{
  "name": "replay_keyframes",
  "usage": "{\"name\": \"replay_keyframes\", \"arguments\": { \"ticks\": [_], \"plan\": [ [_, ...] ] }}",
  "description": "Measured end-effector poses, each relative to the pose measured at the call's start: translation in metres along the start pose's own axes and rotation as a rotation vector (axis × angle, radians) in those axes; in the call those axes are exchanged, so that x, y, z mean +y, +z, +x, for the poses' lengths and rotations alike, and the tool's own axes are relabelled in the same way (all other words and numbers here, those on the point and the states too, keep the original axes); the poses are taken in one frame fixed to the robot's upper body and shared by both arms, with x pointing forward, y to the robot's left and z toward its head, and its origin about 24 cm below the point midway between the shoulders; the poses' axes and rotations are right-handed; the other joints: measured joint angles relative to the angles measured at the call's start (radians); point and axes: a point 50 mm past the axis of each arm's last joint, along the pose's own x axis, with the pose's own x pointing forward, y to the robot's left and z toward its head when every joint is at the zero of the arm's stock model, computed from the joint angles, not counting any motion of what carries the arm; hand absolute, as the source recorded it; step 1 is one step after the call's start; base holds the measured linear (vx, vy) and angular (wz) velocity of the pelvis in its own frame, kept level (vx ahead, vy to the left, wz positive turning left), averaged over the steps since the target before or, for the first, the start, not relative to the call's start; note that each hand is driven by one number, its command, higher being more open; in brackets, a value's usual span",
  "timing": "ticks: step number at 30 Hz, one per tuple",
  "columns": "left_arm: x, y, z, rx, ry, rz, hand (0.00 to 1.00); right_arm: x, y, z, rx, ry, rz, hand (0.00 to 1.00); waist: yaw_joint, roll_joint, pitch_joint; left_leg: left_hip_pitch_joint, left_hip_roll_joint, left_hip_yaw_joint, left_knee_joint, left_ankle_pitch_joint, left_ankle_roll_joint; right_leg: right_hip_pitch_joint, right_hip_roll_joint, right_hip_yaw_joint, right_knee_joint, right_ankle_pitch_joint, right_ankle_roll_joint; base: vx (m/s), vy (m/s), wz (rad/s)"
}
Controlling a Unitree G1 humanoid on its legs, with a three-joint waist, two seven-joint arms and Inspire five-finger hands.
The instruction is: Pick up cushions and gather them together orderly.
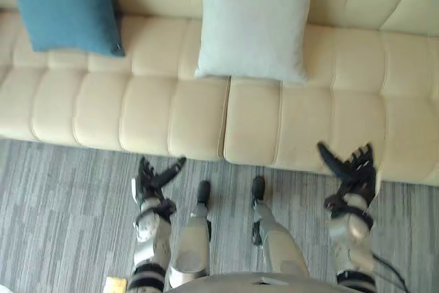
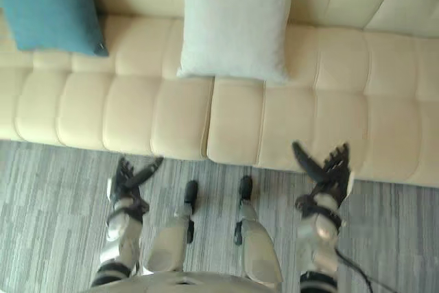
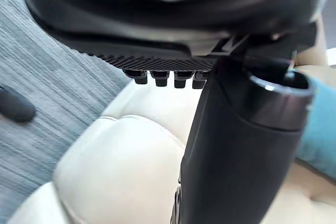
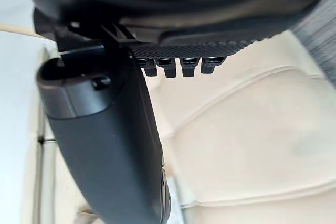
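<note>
A pale grey cushion [image 1: 255, 22] leans upright against the back of the cream sofa [image 1: 147, 111], near its middle. A teal cushion [image 1: 65, 6] leans against the sofa back at the far left. My left hand [image 1: 152, 180] hangs open over the carpet just in front of the sofa's front edge, left of centre. My right hand [image 1: 351, 169] is open too, with fingers spread, at the sofa's front edge on the right. Both hands are empty and well short of the cushions. In the left wrist view a strip of the teal cushion [image 3: 320, 124] shows past the thumb.
Grey striped carpet [image 1: 62, 204] lies in front of the sofa. A seam [image 1: 226, 118] splits the seat into two sections below the grey cushion. A small yellow object [image 1: 115, 284] lies on the carpet at the lower left.
</note>
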Motion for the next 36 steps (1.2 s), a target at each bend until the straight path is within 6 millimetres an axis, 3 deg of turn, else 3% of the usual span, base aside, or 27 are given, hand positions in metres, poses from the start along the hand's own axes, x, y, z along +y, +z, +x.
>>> {"name": "replay_keyframes", "arguments": {
  "ticks": [3,5,7,11,15,21,23,24,25,26,27,28,29,30,32,33,35,36],
  "plan": [
    [0.024,-0.047,-0.034,0.184,0.04,0.074,1.0,-0.029,-0.042,-0.047,0.188,-0.053,-0.098,1.0,0.009,0.017,-0.021,0.037,0.007,-0.003,0.002,-0.009,0.0,0.04,0.002,-0.006,0.0,-0.011,-0.002,0.05,0.024,0.02],
    [0.049,-0.077,-0.061,0.333,0.063,0.152,1.0,-0.05,-0.071,-0.083,0.344,-0.066,-0.185,1.0,0.011,0.028,-0.082,0.072,0.011,0.0,0.002,-0.022,0.001,0.073,0.006,-0.008,0.0,-0.024,0.0,0.07,0.017,-0.04],
    [0.082,-0.108,-0.096,0.521,0.118,0.246,1.0,-0.074,-0.107,-0.125,0.569,-0.06,-0.319,1.0,0.01,0.033,-0.185,0.127,0.016,0.002,0.002,-0.044,-0.001,0.13,0.009,-0.012,0.0,-0.05,0.001,0.11,0.043,-0.03],
    [0.102,-0.13,-0.123,0.682,0.12,0.352,1.0,-0.094,-0.137,-0.168,0.797,-0.03,-0.487,1.0,0.009,0.028,-0.272,0.187,0.014,0.003,0.0,-0.063,-0.001,0.19,0.006,-0.02,0.0,-0.068,0.01,0.05,0.053,0.02],
    [0.115,-0.139,-0.137,0.775,0.093,0.487,1.0,-0.108,-0.151,-0.193,0.95,-0.011,-0.581,1.0,0.009,0.014,-0.304,0.244,0.01,0.01,-0.018,-0.064,0.001,0.236,0.003,-0.015,-0.001,-0.077,0.017,0.03,0.053,-0.03],
    [0.125,-0.141,-0.141,0.825,0.067,0.593,1.0,-0.117,-0.159,-0.21,1.058,-0.015,-0.612,1.0,0.008,-0.007,-0.35,0.275,0.012,0.063,-0.015,-0.08,0.004,0.239,0.0,0.032,0.006,-0.077,0.021,0.03,0.058,-0.25],
    [0.125,-0.142,-0.138,0.833,0.053,0.617,1.0,-0.115,-0.162,-0.21,1.07,-0.012,-0.612,1.0,0.008,-0.013,-0.344,0.263,0.017,0.082,0.028,-0.091,0.005,0.224,0.001,0.041,0.047,-0.09,0.049,0.0,0.051,-0.27],
    [0.123,-0.142,-0.135,0.832,0.044,0.623,1.0,-0.113,-0.164,-0.21,1.078,-0.01,-0.609,1.0,0.006,-0.012,-0.343,0.239,0.033,0.1,0.081,-0.104,0.013,0.207,0.0,0.034,0.076,-0.118,0.112,-0.05,0.029,-0.18],
    [0.119,-0.144,-0.136,0.834,0.038,0.611,1.0,-0.11,-0.166,-0.207,1.08,-0.005,-0.606,1.0,0.013,0.003,-0.342,0.22,0.067,0.118,0.093,-0.106,0.018,0.162,0.004,-0.01,0.175,-0.198,0.123,-0.1,0.016,-0.23],
    [0.116,-0.144,-0.132,0.825,0.033,0.61,1.0,-0.105,-0.168,-0.204,1.082,0.009,-0.597,1.0,0.015,0.003,-0.338,0.212,0.083,0.12,0.1,-0.104,0.016,0.077,-0.013,-0.039,0.429,-0.272,0.047,-0.1,-0.016,-0.14],
    [0.115,-0.143,-0.13,0.823,0.031,0.61,1.0,-0.104,-0.169,-0.204,1.086,0.009,-0.594,1.0,0.015,-0.003,-0.338,0.21,0.085,0.117,0.106,-0.104,0.016,0.057,-0.033,-0.044,0.55,-0.311,0.038,-0.06,-0.065,0.14],
    [0.117,-0.142,-0.129,0.821,0.032,0.615,1.0,-0.103,-0.172,-0.212,1.113,0.004,-0.588,1.0,0.017,-0.025,-0.347,0.208,0.079,0.103,0.123,-0.103,0.015,0.07,-0.102,-0.045,0.76,-0.371,0.085,0.0,-0.087,0.35],
    [0.118,-0.141,-0.128,0.817,0.035,0.622,1.0,-0.101,-0.174,-0.215,1.125,0.005,-0.579,1.0,0.019,-0.049,-0.357,0.199,0.074,0.099,0.14,-0.103,0.014,0.1,-0.139,-0.033,0.815,-0.379,0.103,0.0,-0.214,0.36],
    [0.117,-0.138,-0.121,0.799,0.031,0.626,1.0,-0.096,-0.176,-0.216,1.128,0.011,-0.565,1.0,0.023,-0.085,-0.364,0.168,0.076,0.097,0.176,-0.103,0.011,0.115,-0.141,-0.012,0.791,-0.399,0.141,-0.09,-0.223,0.03],
    [0.11,-0.141,-0.121,0.798,0.024,0.604,1.0,-0.086,-0.178,-0.201,1.089,0.031,-0.558,1.0,0.05,-0.053,-0.353,0.131,0.108,0.113,0.185,-0.087,0.011,0.142,-0.083,-0.025,0.676,-0.408,0.149,-0.15,-0.164,-0.1],
    [0.103,-0.144,-0.122,0.798,0.006,0.586,1.0,-0.086,-0.176,-0.191,1.06,0.03,-0.573,1.0,0.056,-0.046,-0.339,0.13,0.127,0.14,0.164,-0.057,-0.009,0.178,-0.065,-0.018,0.636,-0.453,0.141,-0.16,-0.13,0.15],
    [0.094,-0.141,-0.111,0.765,-0.017,0.586,1.0,-0.08,-0.176,-0.186,1.042,0.035,-0.569,1.0,0.064,-0.08,-0.319,0.088,0.107,0.136,0.18,-0.04,-0.038,0.19,-0.077,-0.033,0.573,-0.558,0.068,-0.2,-0.173,0.15],
    [0.091,-0.143,-0.111,0.766,-0.025,0.586,1.0,-0.076,-0.176,-0.179,1.022,0.051,-0.573,1.0,0.075,-0.038,-0.302,0.072,0.141,0.117,0.187,-0.03,-0.048,0.209,-0.039,-0.049,0.526,-0.536,0.051,-0.28,-0.185,0.06]
  ]
}}
